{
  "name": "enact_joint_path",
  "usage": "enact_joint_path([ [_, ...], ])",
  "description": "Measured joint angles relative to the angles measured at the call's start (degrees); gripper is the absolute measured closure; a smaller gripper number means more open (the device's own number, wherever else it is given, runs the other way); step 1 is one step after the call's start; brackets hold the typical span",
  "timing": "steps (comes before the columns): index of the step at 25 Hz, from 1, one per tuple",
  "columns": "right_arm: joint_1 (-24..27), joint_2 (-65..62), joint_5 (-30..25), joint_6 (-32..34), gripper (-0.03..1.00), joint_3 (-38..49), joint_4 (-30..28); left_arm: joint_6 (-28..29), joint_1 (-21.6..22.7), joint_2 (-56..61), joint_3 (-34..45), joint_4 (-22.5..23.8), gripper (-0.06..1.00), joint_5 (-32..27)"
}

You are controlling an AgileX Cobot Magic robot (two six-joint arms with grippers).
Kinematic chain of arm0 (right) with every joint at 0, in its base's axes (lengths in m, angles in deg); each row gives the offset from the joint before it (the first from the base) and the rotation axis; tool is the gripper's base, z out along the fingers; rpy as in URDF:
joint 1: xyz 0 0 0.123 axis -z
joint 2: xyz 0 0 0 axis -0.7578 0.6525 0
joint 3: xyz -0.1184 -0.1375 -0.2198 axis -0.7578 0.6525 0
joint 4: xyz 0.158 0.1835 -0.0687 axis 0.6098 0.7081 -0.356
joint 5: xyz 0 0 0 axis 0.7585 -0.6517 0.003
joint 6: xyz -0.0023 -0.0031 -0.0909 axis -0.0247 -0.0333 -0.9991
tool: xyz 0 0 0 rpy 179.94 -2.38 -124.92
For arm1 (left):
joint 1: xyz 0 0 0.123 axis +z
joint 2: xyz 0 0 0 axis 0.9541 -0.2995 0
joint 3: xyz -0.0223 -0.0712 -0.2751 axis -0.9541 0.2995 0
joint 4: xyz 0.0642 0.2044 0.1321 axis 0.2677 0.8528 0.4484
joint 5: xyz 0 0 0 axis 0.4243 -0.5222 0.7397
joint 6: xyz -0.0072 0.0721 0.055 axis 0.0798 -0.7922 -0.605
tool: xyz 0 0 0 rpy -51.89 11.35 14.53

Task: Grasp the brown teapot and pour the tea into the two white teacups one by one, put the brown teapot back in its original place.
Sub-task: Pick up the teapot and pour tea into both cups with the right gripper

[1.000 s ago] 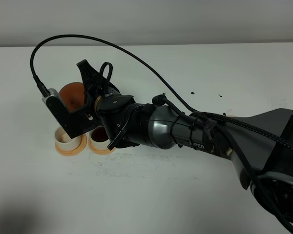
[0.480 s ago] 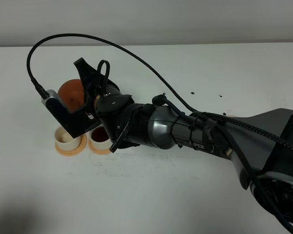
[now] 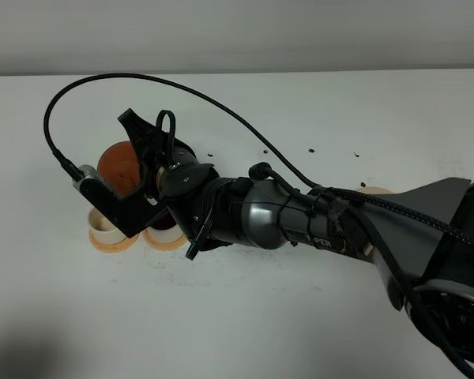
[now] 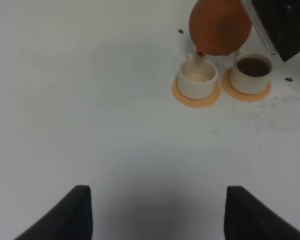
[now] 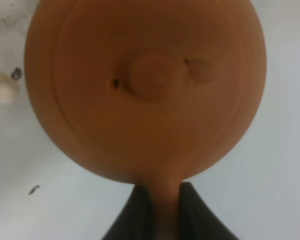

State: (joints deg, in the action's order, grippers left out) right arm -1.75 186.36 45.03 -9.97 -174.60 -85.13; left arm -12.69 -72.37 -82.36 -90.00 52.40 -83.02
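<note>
The brown teapot [image 3: 118,162] hangs tilted in the air, held by its loop handle in my right gripper [image 3: 148,160], which reaches across to the left. In the right wrist view the teapot [image 5: 145,90] fills the frame and the fingers [image 5: 140,212] pinch its handle. In the left wrist view its spout [image 4: 200,52] points down over one white teacup [image 4: 196,80], whose inside looks pale. The other teacup [image 4: 252,74] holds dark tea. Both stand on orange saucers [image 4: 196,99]. My left gripper [image 4: 160,215] is open and empty, well short of the cups.
A pale beige saucer [image 3: 377,190] peeks out behind my right arm at the right. Dark tea specks [image 3: 312,150] dot the white table [image 3: 221,332]. A black cable [image 3: 87,83] loops above the teapot. The wrist camera mount [image 3: 110,201] hides part of the cups.
My right wrist has rolled further, and the camera mount has dropped lower over the cups. The teapot has tipped more towards the left cup. The left gripper's earlier state is not shown.
</note>
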Motion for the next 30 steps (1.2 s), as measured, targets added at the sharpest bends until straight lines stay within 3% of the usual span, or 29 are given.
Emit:
enact_joint_path([
  [30,-0.27,0.00,-0.16,-0.02,0.85,0.11,-10.05,0.00,0.00,0.00,0.00,0.00,0.36,0.00],
])
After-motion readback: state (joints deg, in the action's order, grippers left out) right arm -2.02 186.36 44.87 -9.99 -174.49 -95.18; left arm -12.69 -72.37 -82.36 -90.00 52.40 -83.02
